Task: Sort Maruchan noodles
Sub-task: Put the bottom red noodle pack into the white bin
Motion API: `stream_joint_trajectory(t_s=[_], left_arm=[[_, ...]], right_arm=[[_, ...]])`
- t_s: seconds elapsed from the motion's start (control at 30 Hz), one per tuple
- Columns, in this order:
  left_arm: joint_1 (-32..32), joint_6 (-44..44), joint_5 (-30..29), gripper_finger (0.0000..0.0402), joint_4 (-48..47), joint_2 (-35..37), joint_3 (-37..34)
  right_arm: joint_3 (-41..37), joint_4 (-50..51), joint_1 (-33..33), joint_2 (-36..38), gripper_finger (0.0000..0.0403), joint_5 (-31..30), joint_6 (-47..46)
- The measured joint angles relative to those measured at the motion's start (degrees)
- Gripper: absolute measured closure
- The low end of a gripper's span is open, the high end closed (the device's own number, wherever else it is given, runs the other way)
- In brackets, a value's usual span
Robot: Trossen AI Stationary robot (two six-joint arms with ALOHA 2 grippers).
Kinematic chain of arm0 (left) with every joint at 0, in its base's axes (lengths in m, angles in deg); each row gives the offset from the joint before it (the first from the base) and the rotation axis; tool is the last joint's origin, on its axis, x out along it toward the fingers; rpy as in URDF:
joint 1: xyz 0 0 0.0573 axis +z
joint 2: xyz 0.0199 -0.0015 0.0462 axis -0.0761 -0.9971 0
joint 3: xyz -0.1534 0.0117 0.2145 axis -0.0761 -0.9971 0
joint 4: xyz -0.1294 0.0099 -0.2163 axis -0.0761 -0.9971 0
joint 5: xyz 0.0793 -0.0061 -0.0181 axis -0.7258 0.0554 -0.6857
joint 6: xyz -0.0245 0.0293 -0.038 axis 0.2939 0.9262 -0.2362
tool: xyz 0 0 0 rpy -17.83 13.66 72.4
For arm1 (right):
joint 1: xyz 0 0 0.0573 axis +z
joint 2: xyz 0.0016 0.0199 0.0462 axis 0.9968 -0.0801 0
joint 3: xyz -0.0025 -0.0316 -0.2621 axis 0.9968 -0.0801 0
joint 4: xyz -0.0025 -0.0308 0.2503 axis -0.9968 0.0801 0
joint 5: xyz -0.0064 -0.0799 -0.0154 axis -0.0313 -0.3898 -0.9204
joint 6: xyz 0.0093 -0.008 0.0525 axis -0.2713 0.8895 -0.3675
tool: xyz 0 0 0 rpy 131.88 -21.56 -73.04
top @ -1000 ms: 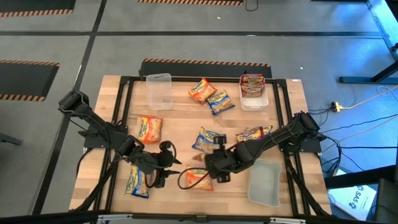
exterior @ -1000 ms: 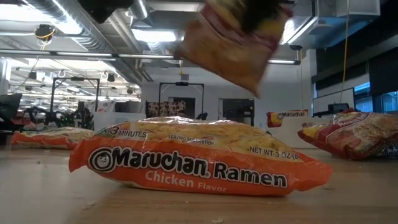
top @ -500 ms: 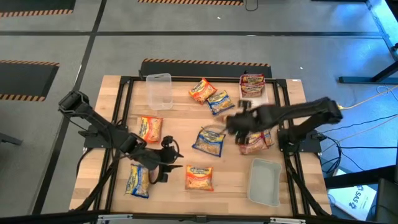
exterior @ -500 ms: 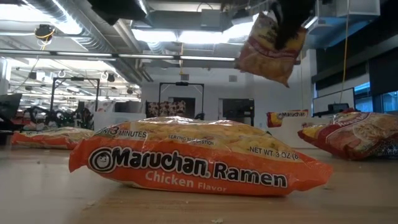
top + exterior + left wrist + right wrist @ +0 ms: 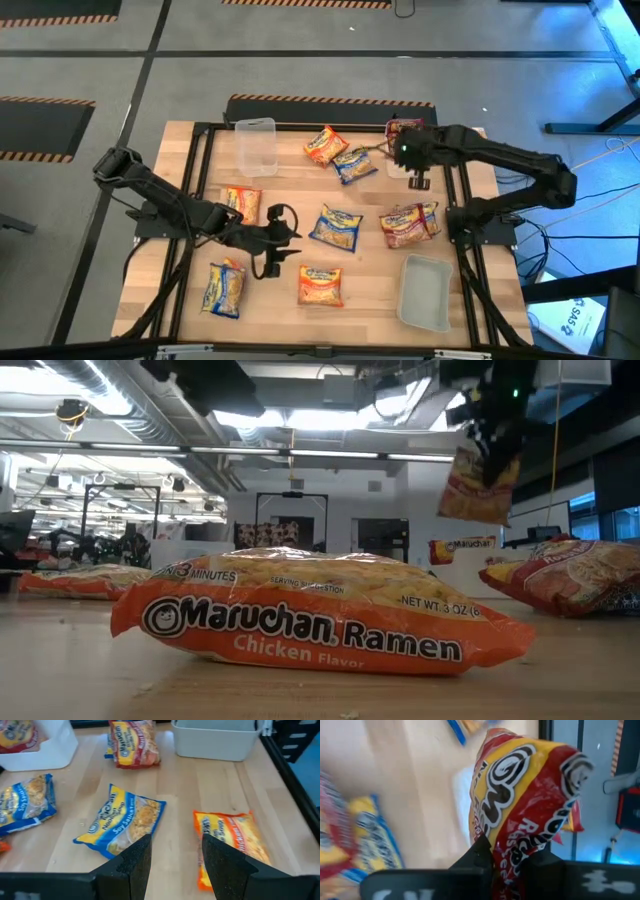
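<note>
Maruchan noodle packets lie flat on the wooden table: orange ones (image 5: 242, 205) (image 5: 325, 145) (image 5: 320, 285), blue-and-yellow ones (image 5: 337, 227) (image 5: 353, 163) (image 5: 222, 288), and a red one (image 5: 408, 222). My right gripper (image 5: 405, 152) hovers over the far-right white tub (image 5: 410, 165), shut on a red packet (image 5: 480, 485). Another red packet (image 5: 405, 127) lies in that tub. My left gripper (image 5: 275, 238) stands open above the table's middle left. In its wrist view a blue packet (image 5: 122, 822) and an orange one (image 5: 232, 845) lie ahead of its fingers. My right gripper pinches one end of the red packet (image 5: 512, 851) between its two fingers. The fingers come from above, slanting down. The packet hangs below them (image 5: 480, 500), tilted, clear of the table and the tub.
A clear tub (image 5: 256, 145) stands at the far left and a grey-white tub (image 5: 425, 290) at the near right. A black frame (image 5: 200, 180) runs along the table's sides. Bare wood lies between the scattered packets.
My right gripper has swung from the table's near middle toward the far right, carrying the red packet clear of the table, and now hangs over the far-right tub. My left gripper has drifted a little toward the far edge and the right, staying open.
</note>
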State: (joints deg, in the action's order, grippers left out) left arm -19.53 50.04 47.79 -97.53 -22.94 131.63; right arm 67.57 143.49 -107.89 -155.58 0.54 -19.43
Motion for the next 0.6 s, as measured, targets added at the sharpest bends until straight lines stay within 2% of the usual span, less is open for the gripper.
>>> stream_joint_trajectory(t_s=[0.1, 0.27, 0.4, 0.6], left_arm=[[1.05, 0.02, -0.02, 0.0234, -0.02, 0.00, 0.00], [1.55, 0.02, 0.06, 0.0234, 0.00, 0.00, -0.02], [1.55, 0.09, 0.05, 0.0234, 0.00, 0.00, -0.02], [1.55, 1.51, -0.71, 0.0234, 0.21, -0.03, -0.02]], right_arm=[[-2.07, -3.03, -5.66, -0.44, 0.0378, 0.82, 6.00], [-5.18, -9.22, -13.13, -0.55, 0.0379, 6.47, 13.37], [-7.89, -11.86, -17.34, -0.55, 0.0379, 9.79, 17.99], [-12.02, -16.32, -21.67, -0.55, 0.0379, 11.48, 24.04]])
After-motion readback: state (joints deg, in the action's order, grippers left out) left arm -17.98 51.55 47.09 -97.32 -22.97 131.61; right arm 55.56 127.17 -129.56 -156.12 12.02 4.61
